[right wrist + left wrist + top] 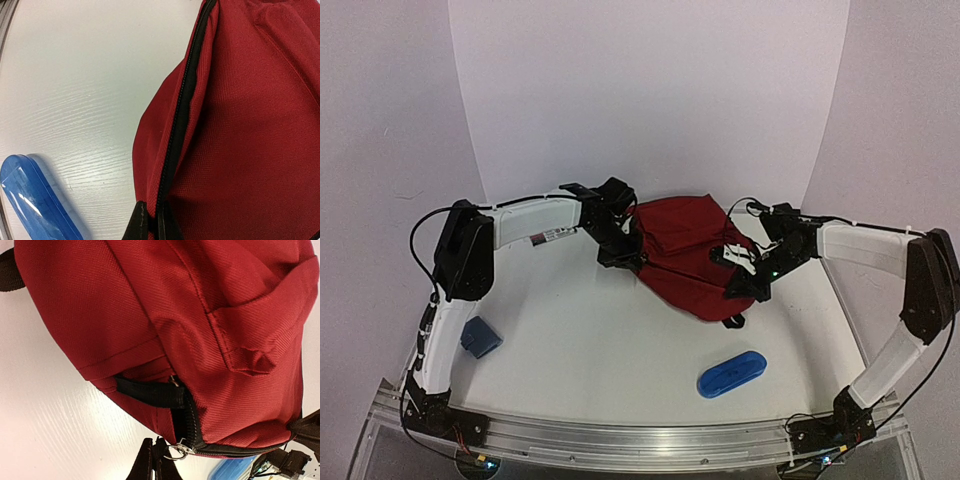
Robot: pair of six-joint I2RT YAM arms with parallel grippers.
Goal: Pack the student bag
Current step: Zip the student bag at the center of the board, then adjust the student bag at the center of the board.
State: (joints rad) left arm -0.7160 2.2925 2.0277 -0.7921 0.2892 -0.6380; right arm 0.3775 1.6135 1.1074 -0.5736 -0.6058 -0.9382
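The student bag (pixel 690 255), dark red fabric with black zips, lies on the white table between my two arms. At its left end my left gripper (pixel 620 243) is shut on the black tab of the zipper pull (pixel 176 450), whose metal ring sits at the end of a zip that stands slightly parted. In the left wrist view the gripper (pixel 153 440) is right under the bag (pixel 200 330). My right gripper (pixel 748 268) is shut on the bag's fabric edge beside the black zip (pixel 182 110). In the right wrist view this gripper (pixel 153 204) pinches that seam.
A blue oblong case (pixel 731 373) lies on the table in front of the bag, seen also as the blue case (pixel 35 200) in the right wrist view. A small blue block (pixel 480 337) rests near the left arm's base. White walls close in the back.
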